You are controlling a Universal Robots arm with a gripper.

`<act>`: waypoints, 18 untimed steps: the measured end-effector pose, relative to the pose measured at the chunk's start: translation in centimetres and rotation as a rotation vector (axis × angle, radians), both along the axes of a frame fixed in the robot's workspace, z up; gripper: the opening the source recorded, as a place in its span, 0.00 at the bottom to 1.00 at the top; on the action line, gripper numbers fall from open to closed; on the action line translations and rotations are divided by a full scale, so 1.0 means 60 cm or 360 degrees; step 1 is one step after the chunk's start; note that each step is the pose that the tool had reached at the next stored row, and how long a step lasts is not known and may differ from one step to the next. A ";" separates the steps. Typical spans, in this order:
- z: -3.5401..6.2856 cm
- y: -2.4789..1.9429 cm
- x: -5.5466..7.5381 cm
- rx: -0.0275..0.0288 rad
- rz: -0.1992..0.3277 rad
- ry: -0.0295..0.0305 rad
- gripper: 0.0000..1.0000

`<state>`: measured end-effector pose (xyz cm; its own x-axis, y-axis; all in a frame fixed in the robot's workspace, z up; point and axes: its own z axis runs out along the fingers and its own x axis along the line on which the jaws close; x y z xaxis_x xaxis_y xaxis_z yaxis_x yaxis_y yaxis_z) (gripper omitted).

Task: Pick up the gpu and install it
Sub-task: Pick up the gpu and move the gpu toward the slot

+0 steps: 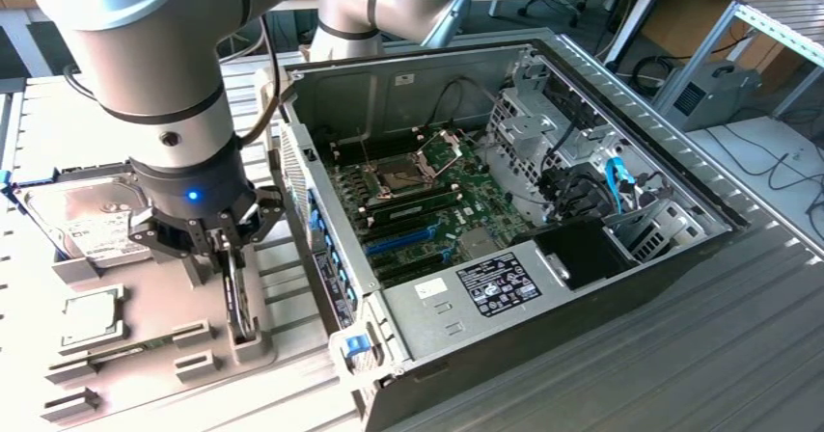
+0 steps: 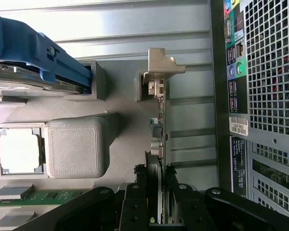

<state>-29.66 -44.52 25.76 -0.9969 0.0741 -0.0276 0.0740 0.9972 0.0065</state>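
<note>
— Ribbed grey metal workbench (image 1: 721,355) all round you, I see. What sits on it?

— Biggest is the open black-and-silver computer case (image 1: 541,345). In the exterior view it lies on its side at three o'clock from my black claw (image 1: 222,254), green motherboard facing up. Next is the flat grey plastic fixture tray (image 1: 149,302) under me. On it are the silver boxy hard drive with a white label (image 1: 96,225), at nine o'clock, and the small square silver processor chip (image 1: 93,314), at about eight.

— And the gpu?

— The gpu (image 1: 239,307), a slim dark card with a silver metal end bracket (image 2: 161,72), stands on edge in a grey holder on that tray. It is at six o'clock from the claw, right beneath it. From the wrist, the board runs straight out from between my fingers (image 2: 136,207) to the bracket at its far end.

— Have you got it?

— Clenched on it, as far as I can judge: one finger lies against each face, with no gap showing.

— How far along?

— Early, I'd say. The grasp is made, but the card sits down in its holder and the blue expansion slots (image 1: 412,242) in the case are bare. Lifting, carrying across and seating are not yet done.
</note>
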 end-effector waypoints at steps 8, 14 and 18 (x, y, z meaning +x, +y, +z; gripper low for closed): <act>0.004 0.0000 0.000 0.00002 0.0000 -0.00001 0.26; 0.006 0.0000 0.000 0.00001 0.0000 -0.00002 0.26; 0.008 0.0000 0.000 0.00001 0.0000 -0.00001 0.26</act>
<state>-29.66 -44.51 26.23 -0.9969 0.0742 -0.0276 0.0740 0.9972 0.0065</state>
